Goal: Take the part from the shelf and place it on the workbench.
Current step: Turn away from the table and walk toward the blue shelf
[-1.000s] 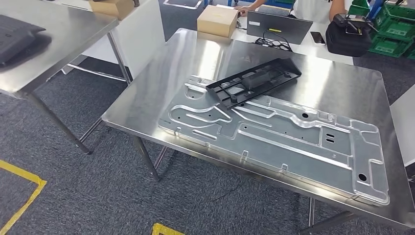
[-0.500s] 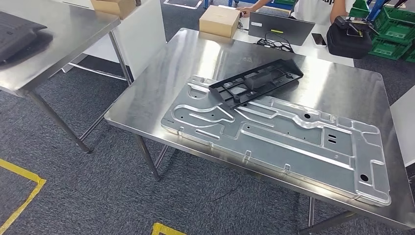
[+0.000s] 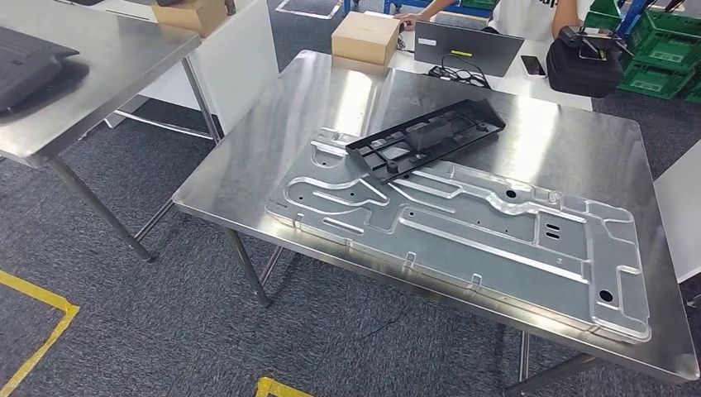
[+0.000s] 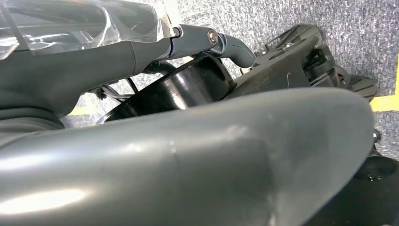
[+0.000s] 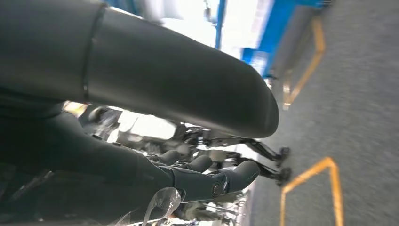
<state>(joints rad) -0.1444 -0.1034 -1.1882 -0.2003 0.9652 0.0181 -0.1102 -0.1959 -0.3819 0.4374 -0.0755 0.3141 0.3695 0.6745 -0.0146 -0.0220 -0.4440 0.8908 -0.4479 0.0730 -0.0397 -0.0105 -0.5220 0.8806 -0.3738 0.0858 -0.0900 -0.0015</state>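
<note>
The black plastic part (image 3: 426, 136) lies flat on the steel workbench (image 3: 264, 165), its near end overlapping the far edge of a large stamped metal plate (image 3: 463, 236). Neither hand is near it. My left hand (image 4: 188, 141) hangs over the carpet with its thick thumb close to the camera and a finger (image 4: 226, 42) stretched out, holding nothing. My right hand (image 5: 197, 176) also hangs by my side, its fingers (image 5: 240, 174) loosely extended and empty.
A second steel table (image 3: 107, 58) at the left carries another black part (image 3: 33, 66). Behind the workbench stand a cardboard box (image 3: 366, 37), a laptop (image 3: 469, 48), a black bag (image 3: 583, 66) and green crates (image 3: 661, 50); a person (image 3: 529, 12) is there. Yellow tape (image 3: 41, 331) marks the carpet.
The head view sways slightly sideways and back; the part, the plate and the tables keep their places relative to each other.
</note>
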